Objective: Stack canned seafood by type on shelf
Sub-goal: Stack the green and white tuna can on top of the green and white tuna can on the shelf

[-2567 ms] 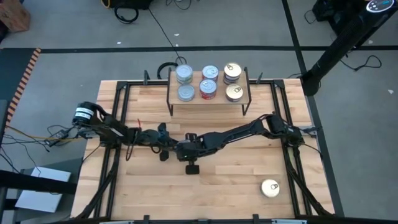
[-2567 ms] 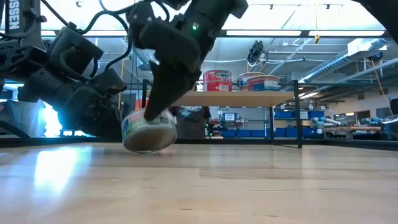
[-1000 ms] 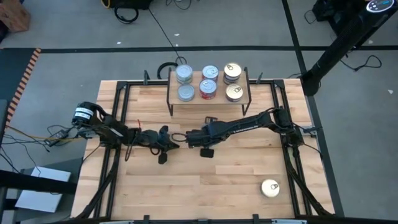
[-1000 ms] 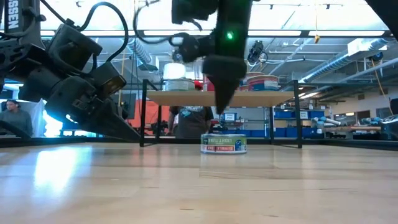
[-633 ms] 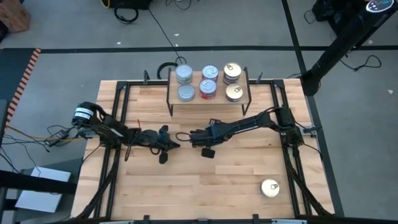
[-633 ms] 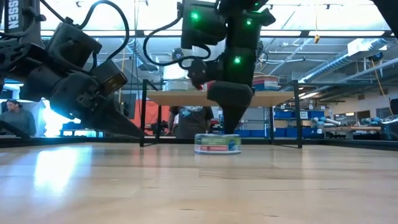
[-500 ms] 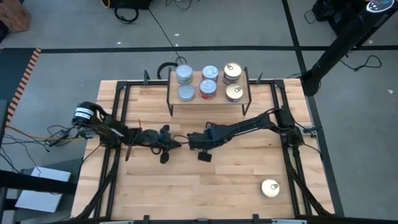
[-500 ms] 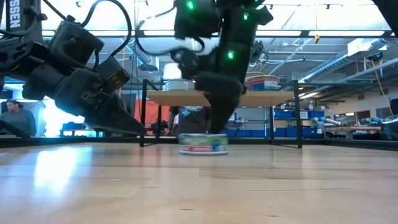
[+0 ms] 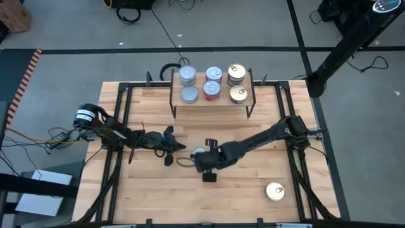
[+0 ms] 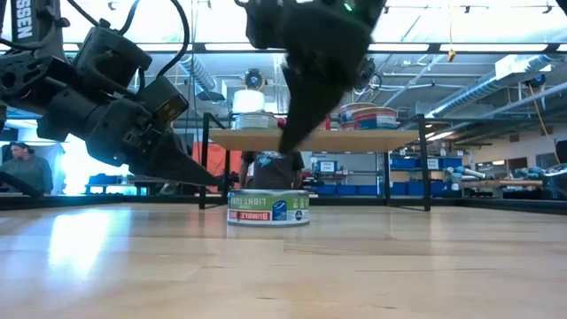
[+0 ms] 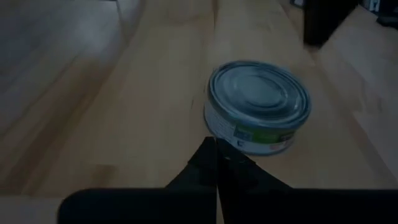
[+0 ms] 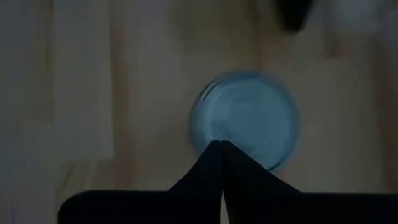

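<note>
Loose tin sits flat near the middle of the worktop, upside down, green-and-white label around the wall. I read it as a silver-blue top in both wrist views. In the high view only a sliver shows, just beside the right wrist.

Right gripper hangs right over that tin, fingers pressed together, holding nothing; from the low view its tip looks clear of the top. Left gripper lies low on the worktop just beside the tin on its left-edge side, fingers also together and empty, tip pointing at the can wall.

Handling, my judgement: small rigid metal can, full, so dense for its size, won't deform. Smooth wall and paper label look slippery, and it will likely skate on the wood if nudged off-centre. I'd part the right fingers, come down straight, and pinch across the full diameter on the side wall below the rim, not on the top.

Shelf stands at the far edge of the worktop, centred. It carries silver-blue tins at its left end, red-labelled tins in the middle, gold tins at its right end. One more gold tin sits alone near the worktop's near right corner, well apart from both arms.
</note>
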You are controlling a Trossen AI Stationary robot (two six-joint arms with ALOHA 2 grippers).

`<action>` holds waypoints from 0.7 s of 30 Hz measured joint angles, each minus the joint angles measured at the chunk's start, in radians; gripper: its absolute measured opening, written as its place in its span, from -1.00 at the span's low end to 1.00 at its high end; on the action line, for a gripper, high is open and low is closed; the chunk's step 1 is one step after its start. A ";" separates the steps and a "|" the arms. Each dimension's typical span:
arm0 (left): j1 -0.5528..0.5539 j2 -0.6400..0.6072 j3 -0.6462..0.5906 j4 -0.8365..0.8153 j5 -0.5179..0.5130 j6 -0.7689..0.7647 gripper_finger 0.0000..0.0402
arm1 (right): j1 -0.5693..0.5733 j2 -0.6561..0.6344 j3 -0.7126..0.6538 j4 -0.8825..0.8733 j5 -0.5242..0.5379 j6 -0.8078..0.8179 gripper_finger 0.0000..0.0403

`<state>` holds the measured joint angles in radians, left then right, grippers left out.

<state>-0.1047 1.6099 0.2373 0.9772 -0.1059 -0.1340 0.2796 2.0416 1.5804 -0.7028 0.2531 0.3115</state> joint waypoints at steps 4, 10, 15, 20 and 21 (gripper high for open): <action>0.000 0.007 0.023 0.000 0.009 0.023 -1.00 | 0.040 0.001 -0.060 0.069 0.059 0.034 -0.96; 0.014 0.049 0.045 0.020 0.059 0.053 -1.00 | 0.088 -0.021 -0.165 0.245 0.097 0.123 -0.98; 0.087 0.093 0.054 0.108 0.169 0.072 -1.00 | 0.106 -0.020 -0.247 0.436 0.027 0.122 -0.99; 0.133 0.143 0.096 0.106 0.237 0.059 -1.00 | 0.084 -0.016 -0.276 0.443 0.037 0.113 -0.99; 0.135 0.159 0.109 0.105 0.239 0.059 -1.00 | 0.076 -0.016 -0.282 0.442 0.037 0.113 -0.99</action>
<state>0.0304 1.7686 0.3465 1.0823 0.1330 -0.0746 0.3558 2.0254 1.2987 -0.2613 0.2903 0.4241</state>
